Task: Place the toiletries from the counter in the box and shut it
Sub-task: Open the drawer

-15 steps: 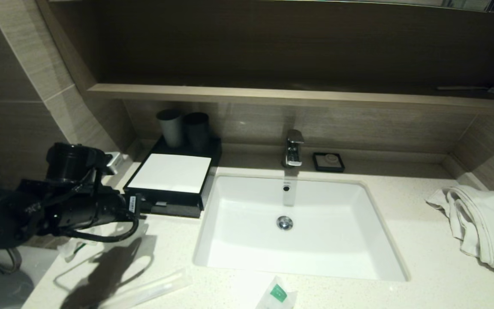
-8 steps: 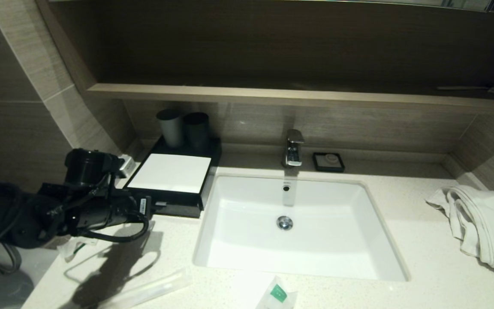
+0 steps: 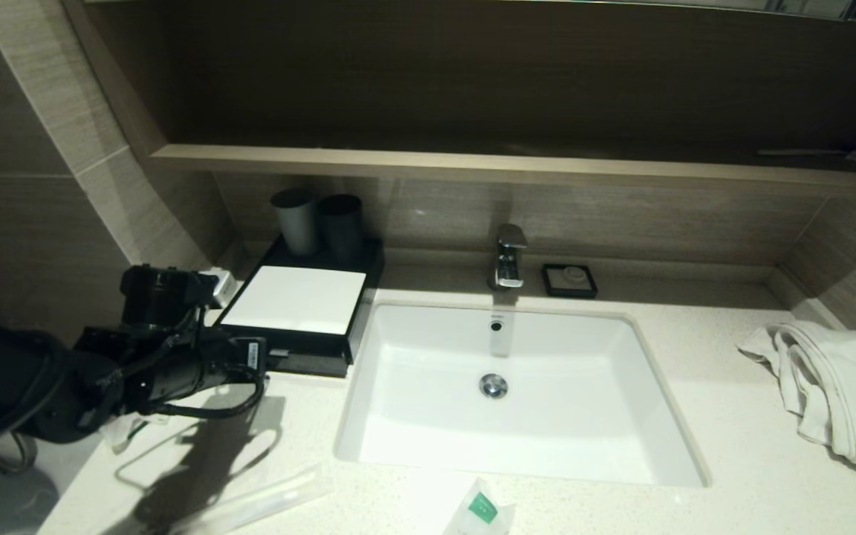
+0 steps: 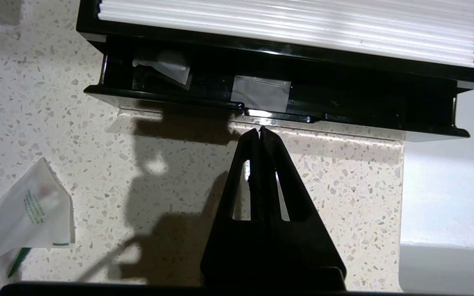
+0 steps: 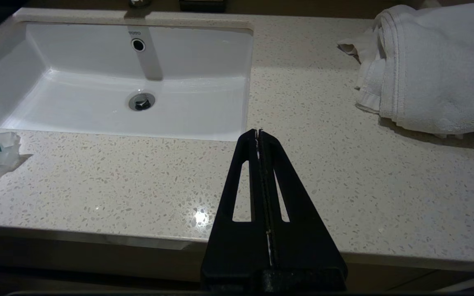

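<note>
The black box (image 3: pixel 294 301) with a white top stands on the counter (image 3: pixel 733 446) left of the sink. Its drawer (image 4: pixel 278 117) is pulled out a little, and two pale packets (image 4: pixel 261 92) lie inside. My left gripper (image 4: pixel 260 129) is shut and empty, its tip just in front of the drawer front (image 3: pixel 309 364). One packet (image 3: pixel 127 427) lies under the left arm, also visible from the left wrist (image 4: pixel 27 213). A long toothbrush pack (image 3: pixel 250 501) and a green-marked sachet (image 3: pixel 481 509) lie near the front edge. My right gripper (image 5: pixel 259 131) is shut and empty above the counter's front edge.
A white sink (image 3: pixel 584 416) with a tap (image 3: pixel 508 256) fills the middle. Two dark cups (image 3: pixel 298 219) stand behind the box, and a soap dish (image 3: pixel 569 280) sits by the tap. A white towel (image 3: pixel 837 386) lies far right. A wooden shelf (image 3: pixel 472 163) hangs overhead.
My left arm has moved right and forward, bringing the shut gripper up to the drawer front. The drawer and packets have not visibly moved.
</note>
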Motion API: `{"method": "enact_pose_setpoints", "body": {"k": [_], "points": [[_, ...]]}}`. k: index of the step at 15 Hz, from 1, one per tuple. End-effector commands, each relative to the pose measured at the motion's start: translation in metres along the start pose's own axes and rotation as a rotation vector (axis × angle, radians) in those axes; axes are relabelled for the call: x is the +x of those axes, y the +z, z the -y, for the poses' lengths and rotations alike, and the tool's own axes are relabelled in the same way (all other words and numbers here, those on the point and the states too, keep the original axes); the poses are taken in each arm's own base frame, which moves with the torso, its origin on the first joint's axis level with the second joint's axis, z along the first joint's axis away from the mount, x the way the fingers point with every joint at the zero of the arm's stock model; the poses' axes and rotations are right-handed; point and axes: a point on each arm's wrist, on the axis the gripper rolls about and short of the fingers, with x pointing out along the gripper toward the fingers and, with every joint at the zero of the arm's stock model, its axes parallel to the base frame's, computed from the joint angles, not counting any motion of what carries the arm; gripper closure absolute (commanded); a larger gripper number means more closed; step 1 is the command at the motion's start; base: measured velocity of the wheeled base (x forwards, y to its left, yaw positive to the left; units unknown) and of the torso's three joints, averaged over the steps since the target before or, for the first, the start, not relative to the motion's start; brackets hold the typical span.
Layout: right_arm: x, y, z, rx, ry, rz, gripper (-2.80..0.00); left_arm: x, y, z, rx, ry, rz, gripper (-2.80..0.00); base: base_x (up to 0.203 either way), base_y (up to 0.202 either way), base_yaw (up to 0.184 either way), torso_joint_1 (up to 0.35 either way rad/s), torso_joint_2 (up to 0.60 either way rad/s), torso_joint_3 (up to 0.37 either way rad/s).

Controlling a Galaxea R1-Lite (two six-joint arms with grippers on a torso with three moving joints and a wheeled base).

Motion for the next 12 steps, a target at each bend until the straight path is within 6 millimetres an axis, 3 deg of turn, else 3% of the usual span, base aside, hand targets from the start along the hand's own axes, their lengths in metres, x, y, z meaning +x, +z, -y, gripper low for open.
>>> {"method": "enact_pose_setpoints", "body": {"k": [1, 6, 12], "points": [[0.0, 0.0, 0.0, 0.0, 0.0, 0.0, 0.0, 0.001, -0.008, 0.001, 0.002, -0.003, 0.017, 0.0, 0.0, 0.0, 0.0, 0.0, 0.0, 0.0], [0.0, 0.0, 0.0, 0.0, 0.0, 0.0, 0.0, 0.002, -0.016, 0.001, -0.001, -0.016, 0.096, 0.0, 0.0, 0.0, 0.0, 0.0, 0.0, 0.0], [0.0, 0.0, 0.0, 0.0, 0.0, 0.0, 0.0, 0.004, -0.022, 0.008, 0.011, -0.037, 0.074, 0.0, 0.0, 0.0, 0.0, 0.0, 0.0, 0.0]]}}
